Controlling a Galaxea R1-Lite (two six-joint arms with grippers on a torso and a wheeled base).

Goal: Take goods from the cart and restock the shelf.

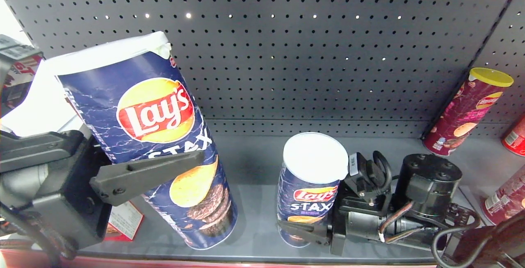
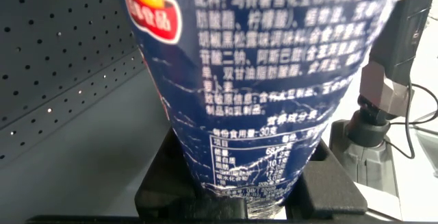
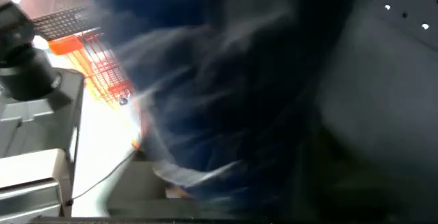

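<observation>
L gripper (image 1: pixel 164 165) is shut tight on a big blue can (image 1: pixel 147 137) of chips. One dark finger lies across its front and the other is hidden behind. The can tips over the near left of the shelf (image 1: pixel 250 169), w/ its white lid to the far left. Can't tell if its bottom touches the shelf. In the L wrist view black pads (image 2: pixel 161 183) hug both sides.

R gripper (image 1: pixel 309 223) is letting go of a second blue can (image 1: pixel 309 186). That can stands up on the shelf, mid-right. The near finger sits low on it and the far one is hidden. R wrist view is a blue blur, hard to make out.

The cans are round, shiny tubes w/ flat lids. The back wall (image 1: pixel 328 55) is grey metal full of small holes. A purple can (image 1: pixel 463 116) w/ a yellow lid leans at the far right. Red cans (image 1: pixel 514 139) are cut off at the right edge.
</observation>
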